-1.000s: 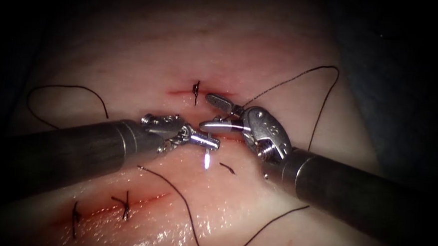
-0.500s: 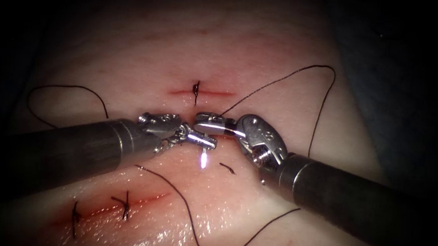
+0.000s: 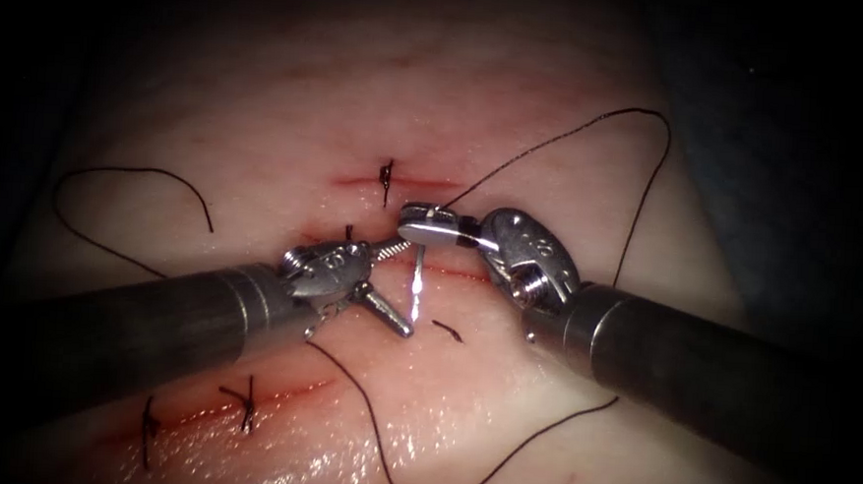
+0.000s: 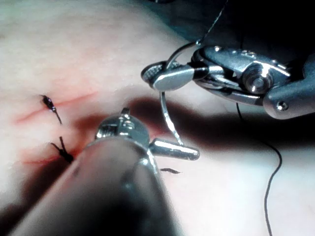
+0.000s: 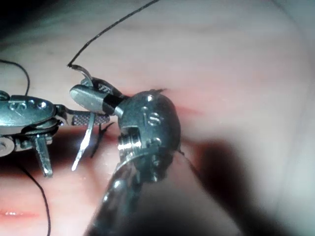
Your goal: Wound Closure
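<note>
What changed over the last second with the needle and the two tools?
The needle passed from the left tool, whose jaws have opened, to the right tool, whose jaws closed on it near the thread end. Its point hangs free above the tissue. The earlier stitches are unchanged.

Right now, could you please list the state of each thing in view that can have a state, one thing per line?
Right tool: jaws shut on the needle near its thread end.
Left tool: jaws open, holding nothing.
Needle: held above the tissue, not in it.
Thread: slack, looping from the needle.
Tissue: upper cut stitched; cut between the tools not closed there.
</note>
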`<action>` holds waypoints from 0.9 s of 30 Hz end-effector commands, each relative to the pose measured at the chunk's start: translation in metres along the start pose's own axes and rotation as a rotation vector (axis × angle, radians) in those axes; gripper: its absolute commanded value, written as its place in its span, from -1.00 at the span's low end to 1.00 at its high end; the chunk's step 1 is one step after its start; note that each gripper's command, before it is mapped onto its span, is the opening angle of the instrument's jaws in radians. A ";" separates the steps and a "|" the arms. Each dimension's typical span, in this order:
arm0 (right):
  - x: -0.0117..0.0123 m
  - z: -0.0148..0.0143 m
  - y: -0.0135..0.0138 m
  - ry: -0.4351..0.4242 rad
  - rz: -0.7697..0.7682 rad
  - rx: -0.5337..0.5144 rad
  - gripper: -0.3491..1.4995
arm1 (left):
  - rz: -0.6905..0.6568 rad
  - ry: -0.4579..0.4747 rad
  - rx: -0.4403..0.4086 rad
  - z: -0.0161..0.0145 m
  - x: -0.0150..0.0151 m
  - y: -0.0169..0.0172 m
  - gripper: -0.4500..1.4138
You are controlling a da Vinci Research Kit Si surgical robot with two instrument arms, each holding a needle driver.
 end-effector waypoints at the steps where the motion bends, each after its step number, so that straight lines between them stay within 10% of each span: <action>1: -0.0003 0.0011 0.0011 0.009 0.009 -0.020 -1.00 | 0.043 -0.010 0.037 0.0002 -0.0001 -0.0003 0.89; 15: -0.0039 0.0028 0.0078 0.032 -0.378 0.037 -1.00 | 0.255 -0.088 0.242 0.0007 -0.0036 0.0016 0.60; 21: -0.0052 0.0044 0.0081 0.063 -0.618 0.112 -1.00 | 0.198 -0.182 0.204 0.0019 -0.0057 -0.0005 -0.39; 27: -0.0048 0.0054 0.0084 0.046 -0.809 0.108 -1.00 | 0.178 -0.288 0.253 0.0016 -0.0080 -0.0027 -0.50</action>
